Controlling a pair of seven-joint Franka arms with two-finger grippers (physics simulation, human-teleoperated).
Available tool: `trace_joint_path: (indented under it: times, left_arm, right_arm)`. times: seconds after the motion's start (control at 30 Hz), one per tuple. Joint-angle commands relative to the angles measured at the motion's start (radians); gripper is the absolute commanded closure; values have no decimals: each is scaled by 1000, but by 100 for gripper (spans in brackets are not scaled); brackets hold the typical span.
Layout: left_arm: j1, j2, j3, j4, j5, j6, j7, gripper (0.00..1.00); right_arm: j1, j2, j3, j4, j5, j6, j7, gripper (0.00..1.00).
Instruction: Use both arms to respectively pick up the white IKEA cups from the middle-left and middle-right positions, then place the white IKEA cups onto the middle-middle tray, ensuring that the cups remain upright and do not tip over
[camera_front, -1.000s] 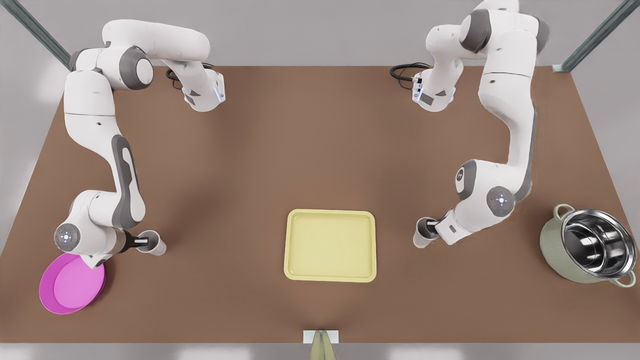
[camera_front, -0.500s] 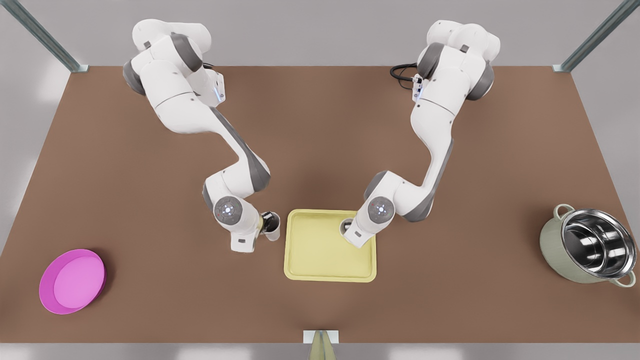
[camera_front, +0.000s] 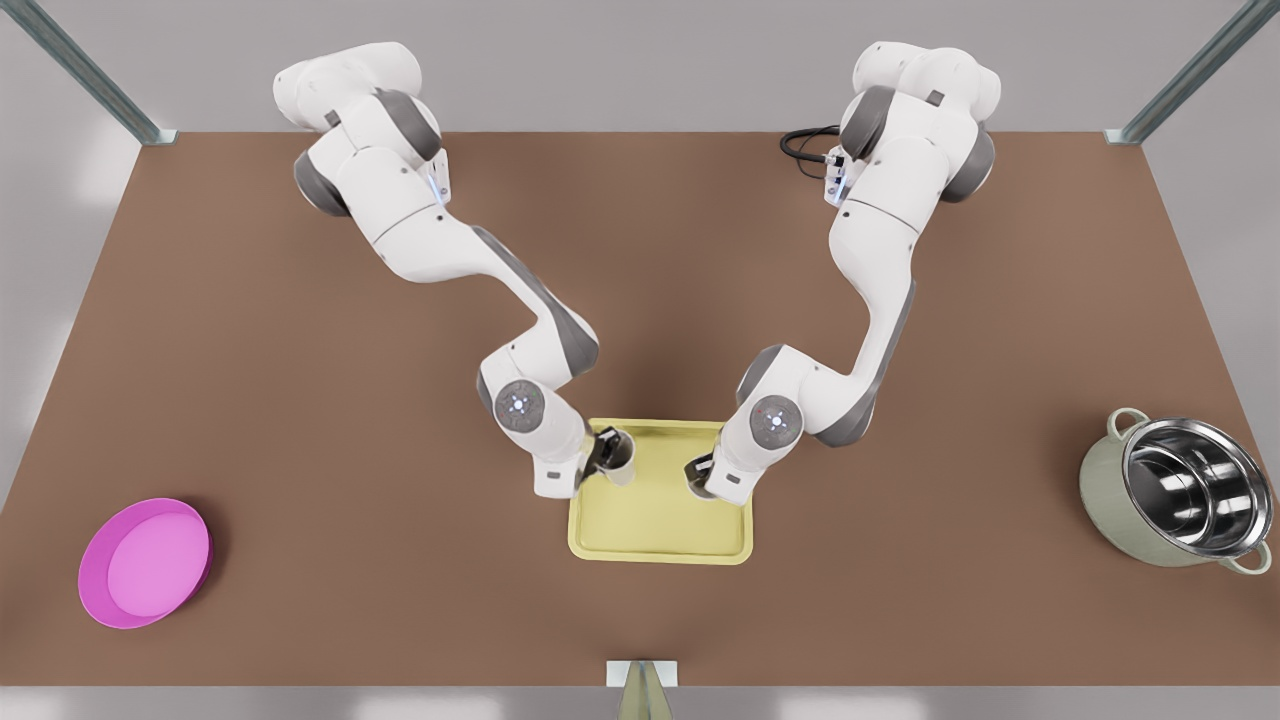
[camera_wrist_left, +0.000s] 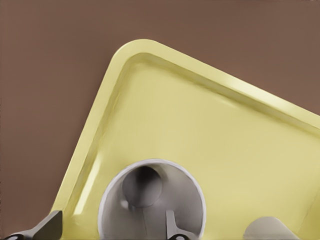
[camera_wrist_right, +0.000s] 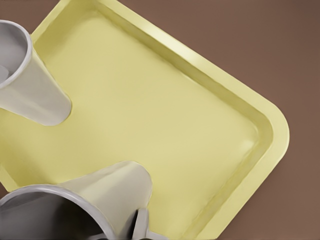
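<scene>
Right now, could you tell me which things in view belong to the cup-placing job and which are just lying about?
Part of the job:
- left cup, standing on the tray between the left tool's open fingers
- right cup, at the right tool, over the tray

Lying about:
- pink bowl
- green pot
- brown table

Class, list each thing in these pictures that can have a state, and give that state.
Left cup: upright, standing ungripped at the tray's far corner.
Right cup: upright, gripped near the tray's edge on the front view's right.
Left gripper: open around the left cup's wall.
Right gripper: shut on the right cup.
Tray: flat on the table.
Bowl: upright, empty.
Pot: upright, lidless, empty.
</scene>
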Motion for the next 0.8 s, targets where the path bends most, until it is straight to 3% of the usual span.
trace_joint_path:
  times: [0.0, 0.13, 0.17, 0.53, 0.6, 0.67, 0.7, 0.73, 0.77]
  left_arm:
    - [-1, -5, -1, 0, 7, -60, -235, 0]
    - [3, -16, -19, 0, 7, -121, -235, 0]
    - [3, -16, -19, 0, 5, -121, -235, 0]
    - [36, -40, -33, 13, 5, -144, -235, 0]
    - [106, -86, -59, 77, 2, -322, -207, 0]
    - [272, -242, -150, 106, 2, -543, -144, 0]
    - [325, -255, -164, 258, 4, -699, -59, 0]
    - [394, -275, -173, 313, 7, -790, 139, 0]
    - [467, -298, -200, 315, 7, -869, 367, 0]
  right_arm:
    - [2, 14, 0, 10, 13, 27, 97, 79]
    - [3, 20, 0, 16, 15, 26, 98, 79]
    - [5, 18, -1, 16, 6, 26, 80, 0]
    - [-1, -35, -1, 28, 12, -36, 79, 0]
    - [-3, -81, -1, 28, 15, -112, 79, 0]
    - [-21, -140, -9, 27, 15, -259, 88, 0]
    - [-44, -181, -46, 10, -3, -434, 92, 0]
    - [-43, -202, -124, 10, -28, -639, 92, 0]
    - [-70, -209, -173, 14, -40, -724, 92, 0]
